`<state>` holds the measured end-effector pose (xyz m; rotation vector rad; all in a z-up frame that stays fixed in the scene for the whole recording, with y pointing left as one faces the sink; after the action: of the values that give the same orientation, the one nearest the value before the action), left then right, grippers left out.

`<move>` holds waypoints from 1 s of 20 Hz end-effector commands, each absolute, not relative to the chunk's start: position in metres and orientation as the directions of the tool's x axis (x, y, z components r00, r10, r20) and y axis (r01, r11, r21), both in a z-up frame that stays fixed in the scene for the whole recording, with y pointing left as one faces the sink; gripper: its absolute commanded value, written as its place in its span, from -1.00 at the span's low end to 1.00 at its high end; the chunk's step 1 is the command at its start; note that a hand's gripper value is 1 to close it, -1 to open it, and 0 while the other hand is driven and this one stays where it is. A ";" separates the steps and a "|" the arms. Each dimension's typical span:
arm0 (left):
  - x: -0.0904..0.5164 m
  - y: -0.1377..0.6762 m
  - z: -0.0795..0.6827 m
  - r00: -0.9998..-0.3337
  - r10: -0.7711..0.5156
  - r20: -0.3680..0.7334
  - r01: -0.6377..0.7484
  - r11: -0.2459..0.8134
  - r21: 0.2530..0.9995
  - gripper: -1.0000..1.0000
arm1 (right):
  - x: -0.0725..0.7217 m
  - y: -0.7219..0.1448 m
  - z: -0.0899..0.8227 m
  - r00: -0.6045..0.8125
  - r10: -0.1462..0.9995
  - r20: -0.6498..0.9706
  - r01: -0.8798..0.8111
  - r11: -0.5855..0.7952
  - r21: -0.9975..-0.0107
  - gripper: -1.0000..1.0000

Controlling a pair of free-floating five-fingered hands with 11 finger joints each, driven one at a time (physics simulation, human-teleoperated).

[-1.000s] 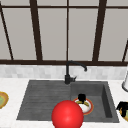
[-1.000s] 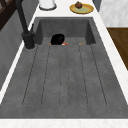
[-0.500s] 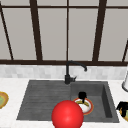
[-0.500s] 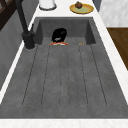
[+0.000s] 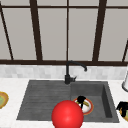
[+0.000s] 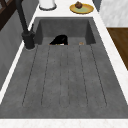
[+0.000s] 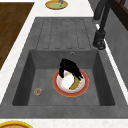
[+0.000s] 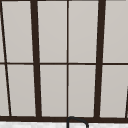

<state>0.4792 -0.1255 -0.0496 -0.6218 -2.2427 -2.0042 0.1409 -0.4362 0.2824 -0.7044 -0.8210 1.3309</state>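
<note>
The left hand (image 5: 81, 99) is located in the grey sink basin (image 7: 45, 62), above the red-rimmed white round plate (image 7: 83, 88). Its fingers (image 7: 65, 68) are curled over the plate's far edge, hiding that portion; an actual grip cannot be confirmed. The right hand (image 5: 122, 106) is cut off at the frame edge, finger state indeterminable. A red sphere (image 5: 67, 115) masks the basin's near rim.

I am seeing a red ball (image 5: 67, 115) covering the near edge of the plate (image 5: 89, 108) in the sink. The left hand (image 7: 70, 68) is hiding part of that plate. The right hand (image 5: 122, 107) is running off the picture's right edge, its fingers unreadable.
</note>
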 end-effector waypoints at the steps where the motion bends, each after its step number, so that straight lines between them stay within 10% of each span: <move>1: 0.491 -0.127 -0.059 -0.872 0.248 0.423 0.444 0.037 0.895 -1.00 | 0.141 -0.436 0.282 0.049 0.993 0.109 -0.543 0.118 -0.831 0.00; 16: 0.539 -0.120 -0.109 -0.813 0.292 0.504 0.535 0.028 0.845 -1.00 | 0.141 -0.436 0.282 0.049 0.993 0.109 -0.543 0.118 -0.831 0.00; 17: 0.541 -0.118 -0.110 -0.806 0.303 0.508 0.539 0.023 0.842 1.00 | 0.141 -0.436 0.282 0.049 0.993 0.109 -0.543 0.118 -0.831 0.00; 20: 0.522 -0.119 -0.090 -0.837 0.336 0.431 0.466 0.026 0.884 1.00 | 0.141 -0.436 0.282 0.049 0.993 0.109 -0.543 0.118 -0.831 0.00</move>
<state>0.5319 -0.1232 -0.0701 -0.8033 -2.1803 -1.9114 0.1409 -0.4362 0.2824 -0.7044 -0.8210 1.3309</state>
